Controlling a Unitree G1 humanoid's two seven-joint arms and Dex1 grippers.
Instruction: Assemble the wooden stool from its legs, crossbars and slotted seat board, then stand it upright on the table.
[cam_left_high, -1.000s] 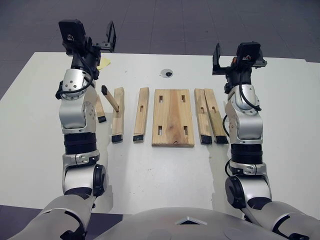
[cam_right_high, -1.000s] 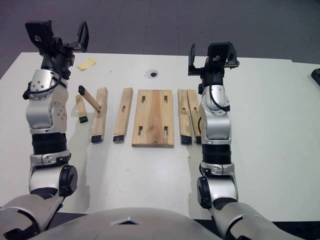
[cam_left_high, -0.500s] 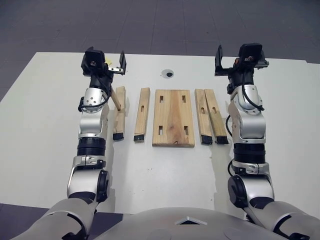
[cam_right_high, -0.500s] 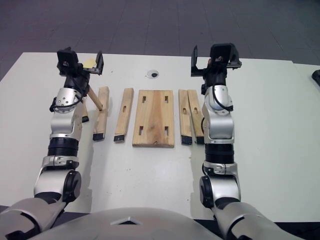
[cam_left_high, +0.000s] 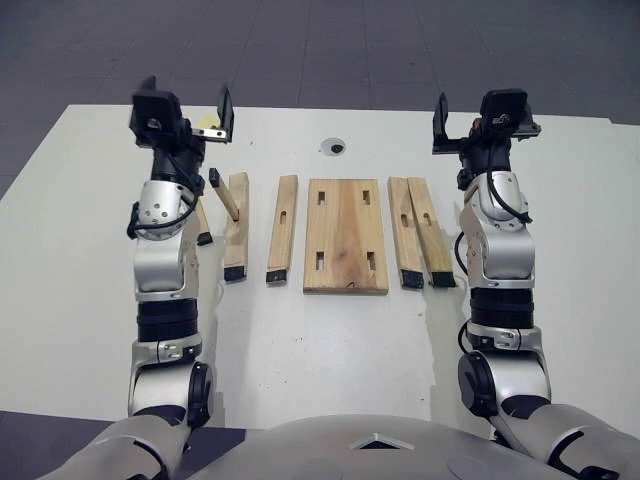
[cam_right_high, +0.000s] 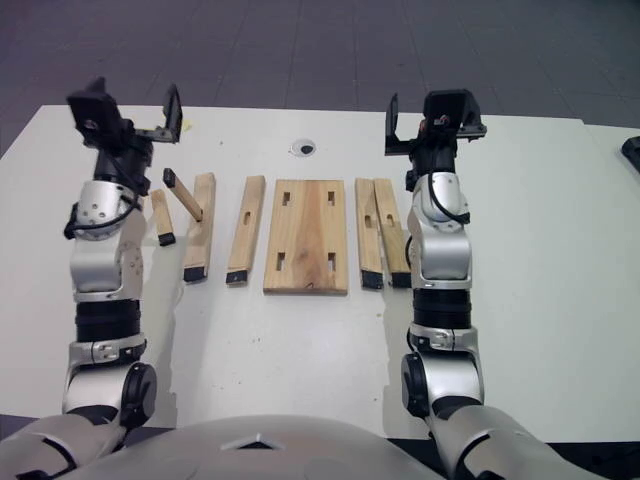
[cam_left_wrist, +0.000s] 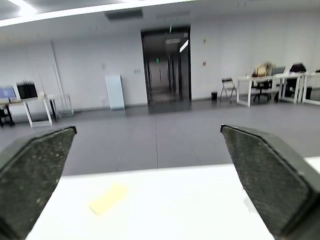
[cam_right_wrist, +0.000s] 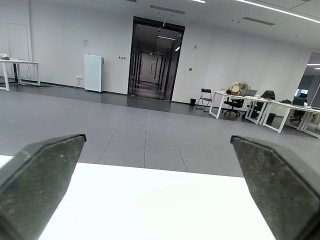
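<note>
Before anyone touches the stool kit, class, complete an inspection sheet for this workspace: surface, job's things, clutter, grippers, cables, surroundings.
surface: white table, round cable hole near its far edge.
job's things: slotted seat board flat at centre; left pair of legs and right pair of legs lying flat either side; one crossbar standing up in the outer left leg's slot, a short piece beside it.
clutter: yellow sticky note at the far left.
grippers: left gripper and right gripper open, empty, raised off the table.
cables: black cable looped along the right forearm.
surroundings: grey tiled floor; desks, chairs and a dark doorway beyond.
</note>
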